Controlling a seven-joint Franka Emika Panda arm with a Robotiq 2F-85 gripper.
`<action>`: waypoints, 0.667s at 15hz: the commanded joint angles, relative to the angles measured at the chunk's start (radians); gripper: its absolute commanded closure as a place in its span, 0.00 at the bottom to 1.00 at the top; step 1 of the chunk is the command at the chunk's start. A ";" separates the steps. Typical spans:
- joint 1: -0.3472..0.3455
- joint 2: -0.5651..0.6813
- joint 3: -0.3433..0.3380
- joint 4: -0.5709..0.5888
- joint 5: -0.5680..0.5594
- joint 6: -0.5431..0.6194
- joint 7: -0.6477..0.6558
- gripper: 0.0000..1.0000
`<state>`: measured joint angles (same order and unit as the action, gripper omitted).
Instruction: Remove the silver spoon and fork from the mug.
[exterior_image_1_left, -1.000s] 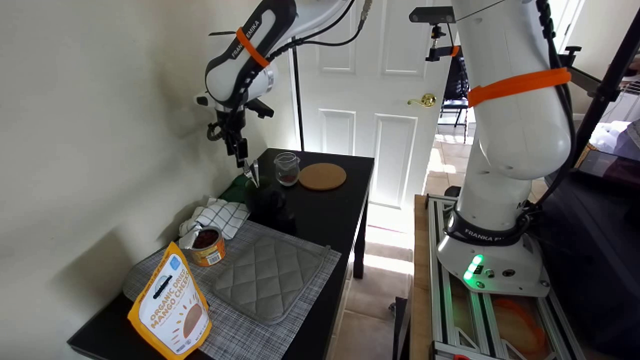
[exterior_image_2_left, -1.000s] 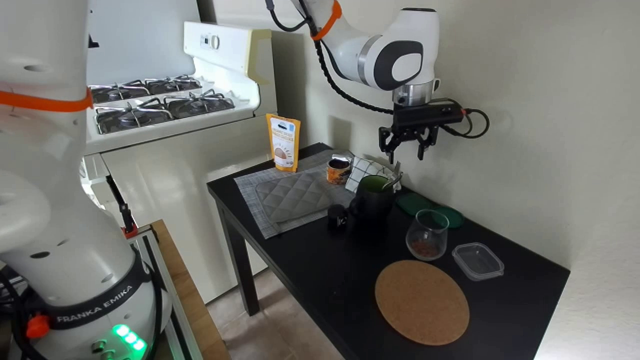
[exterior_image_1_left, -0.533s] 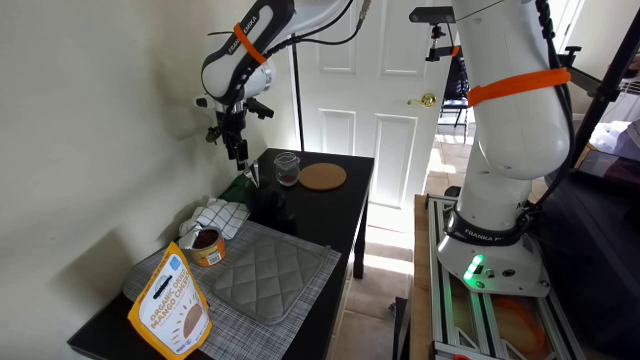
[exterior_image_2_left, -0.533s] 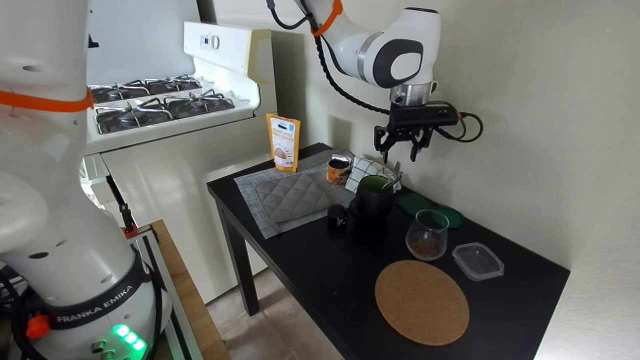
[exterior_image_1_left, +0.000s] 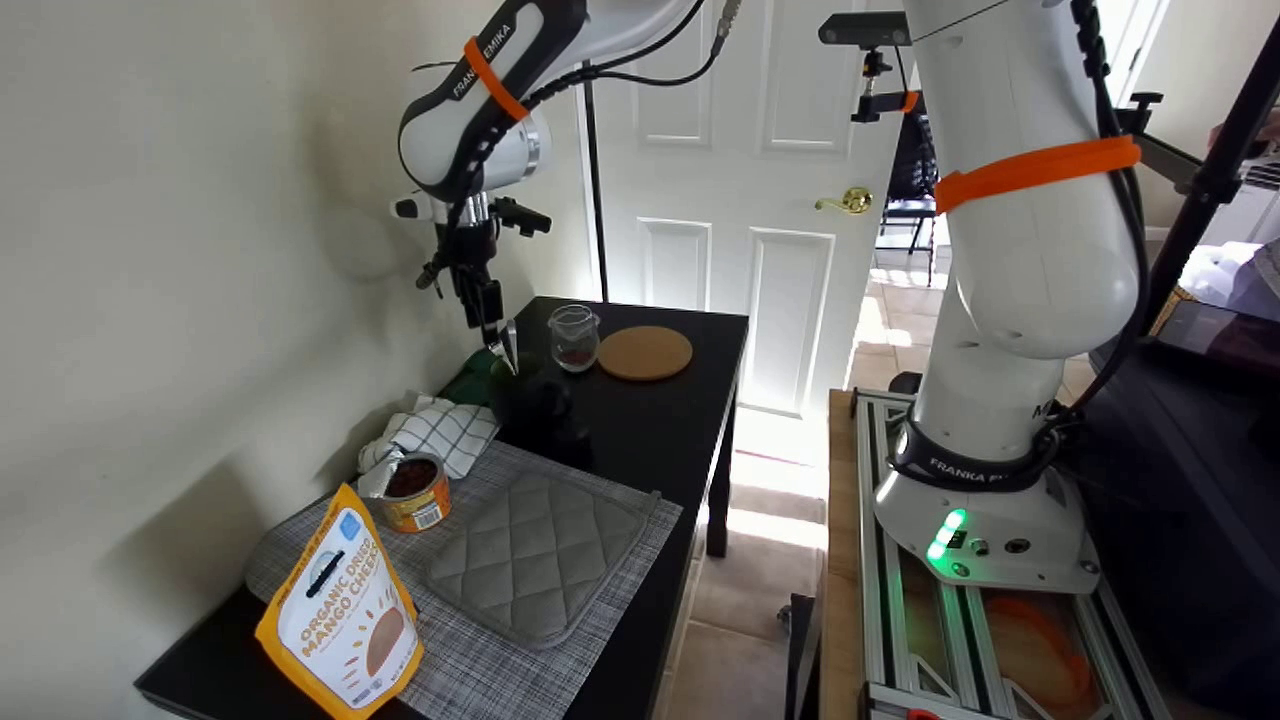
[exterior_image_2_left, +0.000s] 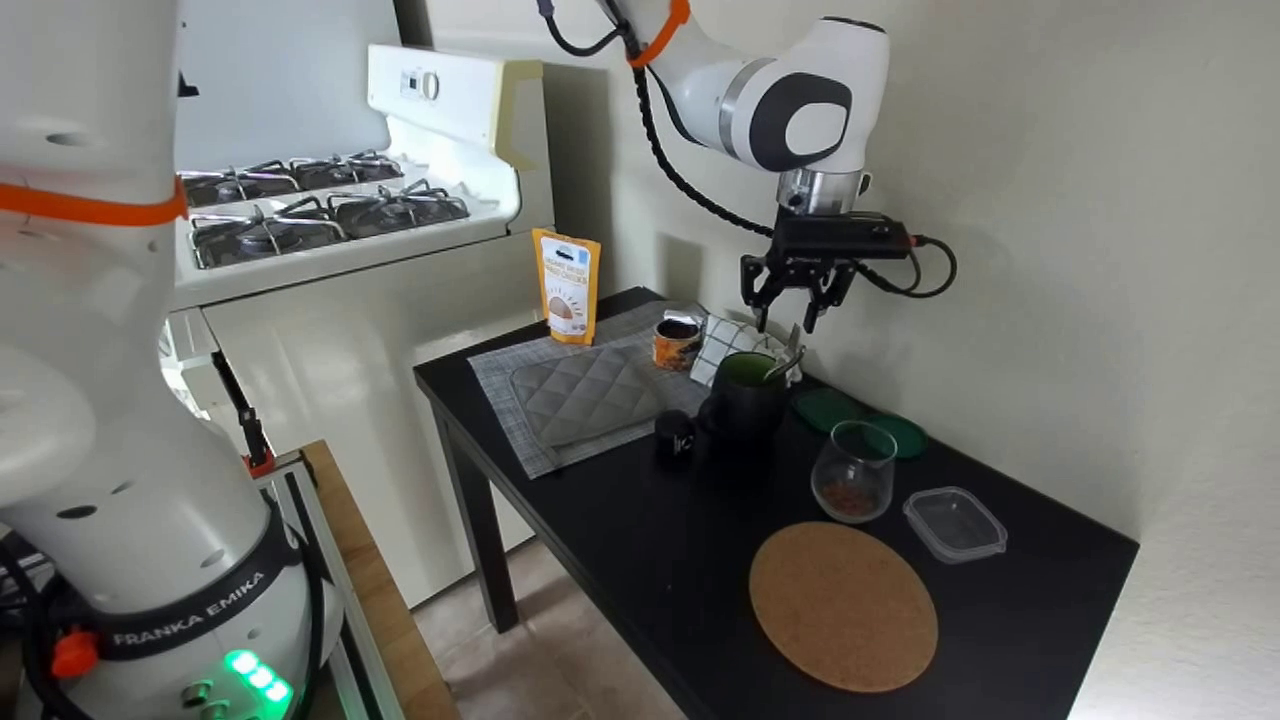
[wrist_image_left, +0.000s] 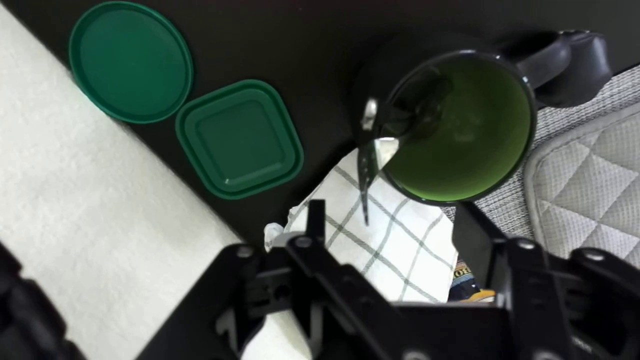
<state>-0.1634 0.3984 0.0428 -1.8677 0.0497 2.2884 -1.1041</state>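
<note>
A dark mug with a green inside stands on the black table. The silver spoon and fork lean out over its rim on the wall side; which is which I cannot tell surely. In the wrist view one slim utensil points toward my gripper, its end appearing between the spread fingers. A second utensil shows beside it, partly overlapped. My gripper hangs just above the utensils in both exterior views, open, holding nothing.
A checked cloth and an opened can lie by the wall. Green lids, a stemless glass, a clear container and a cork disc share the table. A small black object sits beside the mug.
My gripper has sunk a little and shifted toward the mug and its utensils. Its fingers have drawn somewhat closer together. The mug, spoon and fork have stayed put.
</note>
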 joint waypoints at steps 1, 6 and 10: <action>-0.005 0.006 -0.004 0.024 0.003 -0.061 -0.004 0.34; 0.000 0.009 -0.017 0.031 -0.010 -0.079 0.008 0.35; 0.001 0.013 -0.022 0.032 -0.014 -0.068 0.014 0.49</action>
<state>-0.1656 0.3984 0.0278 -1.8553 0.0480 2.2401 -1.1038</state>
